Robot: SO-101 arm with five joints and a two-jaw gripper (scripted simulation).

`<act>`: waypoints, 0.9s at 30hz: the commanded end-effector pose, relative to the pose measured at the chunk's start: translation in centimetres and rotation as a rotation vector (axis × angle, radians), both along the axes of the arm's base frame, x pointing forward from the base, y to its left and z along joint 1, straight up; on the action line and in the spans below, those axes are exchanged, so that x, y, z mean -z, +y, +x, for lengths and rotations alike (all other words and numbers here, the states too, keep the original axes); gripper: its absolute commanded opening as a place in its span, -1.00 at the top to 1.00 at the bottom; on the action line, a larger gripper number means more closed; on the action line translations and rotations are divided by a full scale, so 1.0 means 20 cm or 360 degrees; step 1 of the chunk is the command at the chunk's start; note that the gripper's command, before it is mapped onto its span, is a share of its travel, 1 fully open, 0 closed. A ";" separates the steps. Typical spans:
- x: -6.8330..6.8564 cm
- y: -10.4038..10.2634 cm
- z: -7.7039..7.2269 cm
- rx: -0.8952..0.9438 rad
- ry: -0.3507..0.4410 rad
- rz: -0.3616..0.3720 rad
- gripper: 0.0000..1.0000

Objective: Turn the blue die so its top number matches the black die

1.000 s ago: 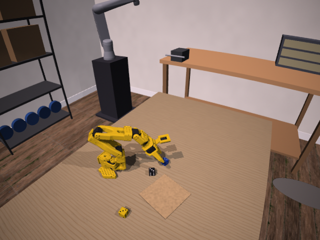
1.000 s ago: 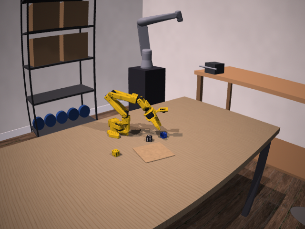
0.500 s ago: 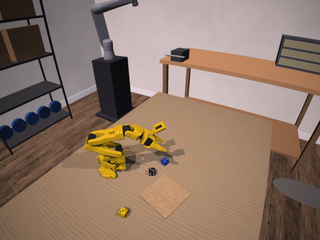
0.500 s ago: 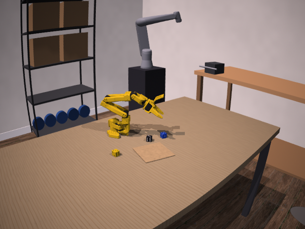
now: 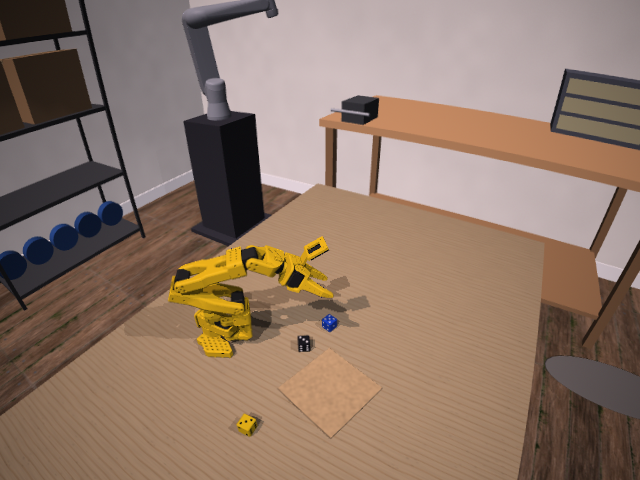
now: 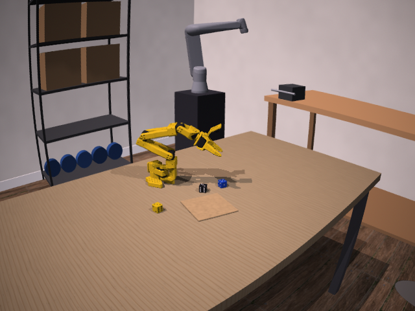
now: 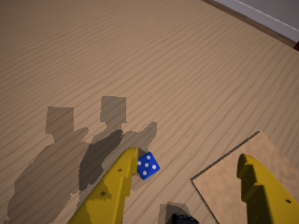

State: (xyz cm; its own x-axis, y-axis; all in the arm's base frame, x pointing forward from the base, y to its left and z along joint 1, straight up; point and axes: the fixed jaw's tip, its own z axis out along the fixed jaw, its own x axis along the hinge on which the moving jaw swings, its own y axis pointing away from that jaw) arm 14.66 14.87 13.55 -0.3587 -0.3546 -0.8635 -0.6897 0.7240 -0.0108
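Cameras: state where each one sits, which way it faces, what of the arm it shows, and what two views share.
Top: high above the table's near side, looking down across the mat at the whole yellow arm, the claw raised above the blue die.
Exterior: off the table's corner, lower, looking across at the whole arm, with the shelf rack behind.
Wrist: on the claw, facing down; only its two fingers show.
Shared: every view shows the blue die and the mat; top and exterior also show the black die and the yellow die.
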 end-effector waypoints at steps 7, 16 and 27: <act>-0.11 0.05 -0.01 -0.0284 0.0010 -0.0436 0.37; -0.12 0.08 -0.02 -0.0578 0.0089 -0.0826 0.37; -0.11 0.08 -0.03 -0.0683 0.0118 -0.0944 0.37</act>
State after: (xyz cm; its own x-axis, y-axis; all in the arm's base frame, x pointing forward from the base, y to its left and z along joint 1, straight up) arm 14.02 16.30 14.61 -0.1652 -0.8907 -0.4235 -0.9305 0.2830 -0.2324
